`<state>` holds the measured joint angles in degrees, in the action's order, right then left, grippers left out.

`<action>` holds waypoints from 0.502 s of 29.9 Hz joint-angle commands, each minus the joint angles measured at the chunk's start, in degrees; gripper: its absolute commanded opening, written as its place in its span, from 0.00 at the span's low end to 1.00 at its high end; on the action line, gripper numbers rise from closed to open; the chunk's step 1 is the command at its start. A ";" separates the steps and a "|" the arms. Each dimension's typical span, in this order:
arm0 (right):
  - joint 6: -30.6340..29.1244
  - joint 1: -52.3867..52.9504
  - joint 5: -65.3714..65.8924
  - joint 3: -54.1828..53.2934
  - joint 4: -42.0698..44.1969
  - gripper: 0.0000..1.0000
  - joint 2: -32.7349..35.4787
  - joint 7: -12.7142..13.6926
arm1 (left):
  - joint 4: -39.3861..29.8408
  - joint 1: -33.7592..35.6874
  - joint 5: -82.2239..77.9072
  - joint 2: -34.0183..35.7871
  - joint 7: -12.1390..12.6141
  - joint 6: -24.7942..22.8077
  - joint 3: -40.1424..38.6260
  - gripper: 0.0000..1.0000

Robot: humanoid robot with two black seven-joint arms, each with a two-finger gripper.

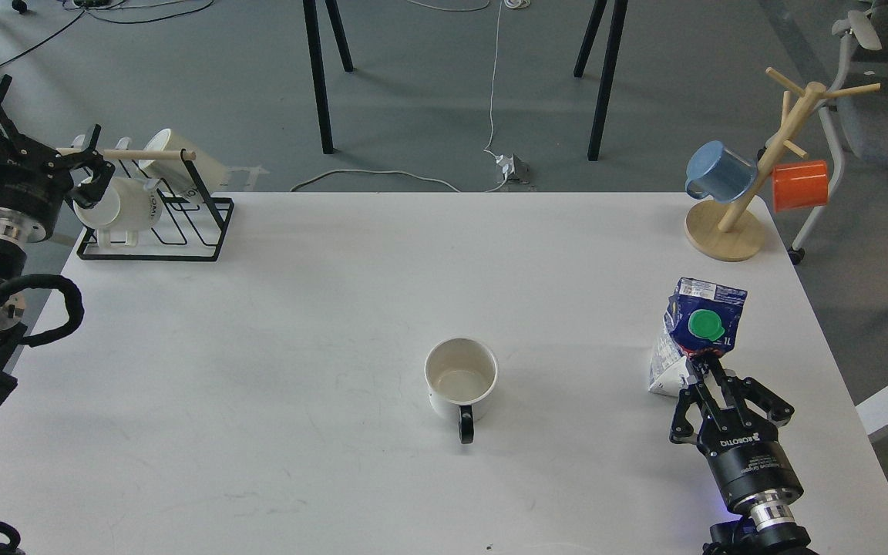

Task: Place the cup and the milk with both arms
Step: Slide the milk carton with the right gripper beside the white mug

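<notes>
A white cup (460,377) with a black handle stands upright and empty on the white table (321,277), front of middle, handle toward me. A blue and white milk carton (692,333) with a green cap is at the right, upright. My right gripper (703,373) is shut on the carton's lower part, well to the right of the cup. My left gripper (37,137) is open and empty at the far left, beside the mug rack, far from the cup.
A black wire rack (157,223) with white mugs (128,206) stands at the table's back left corner, right of my left gripper. A wooden mug tree (752,181) with a blue mug (718,173) and an orange mug (800,185) stands at the back right.
</notes>
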<state>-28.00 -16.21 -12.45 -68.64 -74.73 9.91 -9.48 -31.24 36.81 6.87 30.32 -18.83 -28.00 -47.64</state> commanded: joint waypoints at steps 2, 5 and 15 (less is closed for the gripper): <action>0.00 0.38 0.23 4.56 -1.91 0.23 0.11 0.08 | 0.13 0.02 -0.02 0.00 0.02 0.00 0.01 0.99; 0.00 2.31 1.19 6.32 -0.86 0.23 -0.15 0.17 | 0.56 -0.16 -0.28 0.18 0.02 0.00 0.01 0.99; 0.00 6.36 2.16 13.26 -0.77 0.23 -4.19 0.17 | 3.38 -0.60 -0.46 0.44 0.02 0.00 0.01 0.99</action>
<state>-28.00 -10.47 -10.40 -57.17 -75.43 6.75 -9.31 -28.09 36.28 6.42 30.75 -18.80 -28.00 -47.63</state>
